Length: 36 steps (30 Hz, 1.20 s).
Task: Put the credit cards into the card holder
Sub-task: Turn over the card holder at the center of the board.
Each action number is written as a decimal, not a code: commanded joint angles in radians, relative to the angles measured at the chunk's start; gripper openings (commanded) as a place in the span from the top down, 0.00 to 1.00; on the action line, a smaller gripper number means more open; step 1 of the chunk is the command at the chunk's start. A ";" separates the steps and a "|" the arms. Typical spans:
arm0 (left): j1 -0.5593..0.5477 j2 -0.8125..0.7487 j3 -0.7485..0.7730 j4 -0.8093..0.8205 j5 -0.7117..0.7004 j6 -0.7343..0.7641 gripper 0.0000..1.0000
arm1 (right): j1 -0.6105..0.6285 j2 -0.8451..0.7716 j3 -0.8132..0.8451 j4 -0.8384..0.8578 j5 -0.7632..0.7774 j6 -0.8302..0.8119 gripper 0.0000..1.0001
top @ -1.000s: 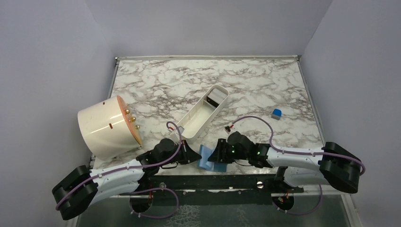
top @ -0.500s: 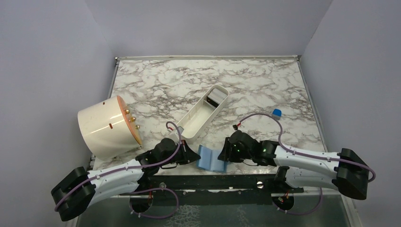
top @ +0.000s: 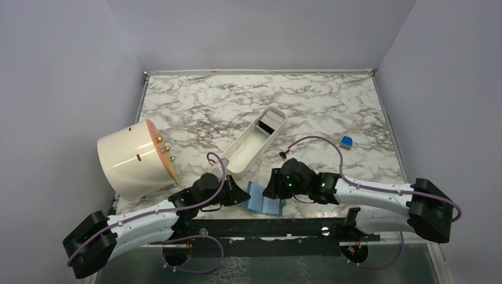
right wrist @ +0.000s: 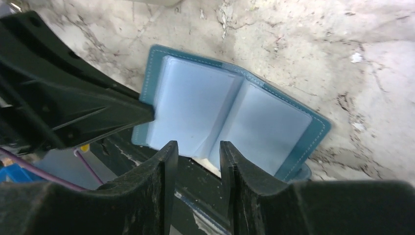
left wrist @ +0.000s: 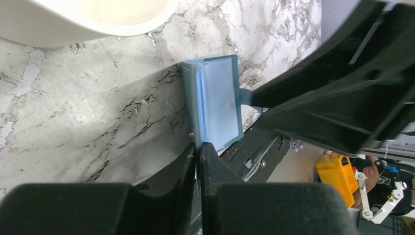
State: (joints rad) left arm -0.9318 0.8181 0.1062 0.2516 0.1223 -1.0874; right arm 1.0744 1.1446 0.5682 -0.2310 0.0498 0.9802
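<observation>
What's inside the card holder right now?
The card holder lies open; its pale blue pockets show no card. The left gripper pinches one edge and the part-open right gripper hangs over the far right part, hiding those bits.

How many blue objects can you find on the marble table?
2: the open card holder at the middle of the near edge, and a small cube toward the right edge. More could be hidden.

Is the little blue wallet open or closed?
Open. The teal-blue folding card holder is spread apart, both pale blue inside pages showing with a crease between them.
</observation>
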 commanded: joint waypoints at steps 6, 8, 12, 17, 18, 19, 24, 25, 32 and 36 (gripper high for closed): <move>-0.010 -0.054 0.003 -0.011 -0.022 0.002 0.68 | 0.007 0.207 -0.071 0.310 -0.154 -0.060 0.64; -0.011 -0.054 -0.004 -0.008 -0.024 -0.002 0.65 | 0.006 0.221 -0.076 0.330 -0.159 -0.062 0.65; -0.010 -0.042 -0.007 -0.007 -0.025 -0.002 0.62 | 0.006 0.237 -0.074 0.353 -0.161 -0.070 0.65; -0.010 0.004 0.009 -0.011 -0.024 0.017 0.62 | 0.008 0.271 -0.074 0.394 -0.177 -0.067 0.65; -0.010 0.014 0.011 -0.011 -0.022 0.021 0.62 | 0.008 0.276 -0.072 0.397 -0.178 -0.067 0.65; -0.011 0.025 0.014 -0.011 -0.021 0.024 0.62 | 0.008 0.282 -0.071 0.398 -0.179 -0.066 0.65; -0.012 0.047 0.018 -0.012 -0.018 0.032 0.75 | 0.007 0.255 -0.059 0.366 -0.170 -0.090 0.65; -0.012 0.043 0.018 -0.013 -0.018 0.032 0.82 | 0.007 0.239 -0.045 0.336 -0.159 -0.105 0.65; -0.012 -0.034 0.016 -0.061 -0.034 0.041 1.00 | 0.007 0.055 0.071 0.112 0.100 -0.253 0.65; -0.013 -0.067 0.011 -0.080 -0.041 0.040 1.00 | -0.012 0.059 0.225 0.005 0.187 -0.447 0.62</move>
State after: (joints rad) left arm -0.9382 0.7849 0.1062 0.1997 0.1127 -1.0630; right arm 1.0725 1.2003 0.6556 -0.1104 0.0834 0.7444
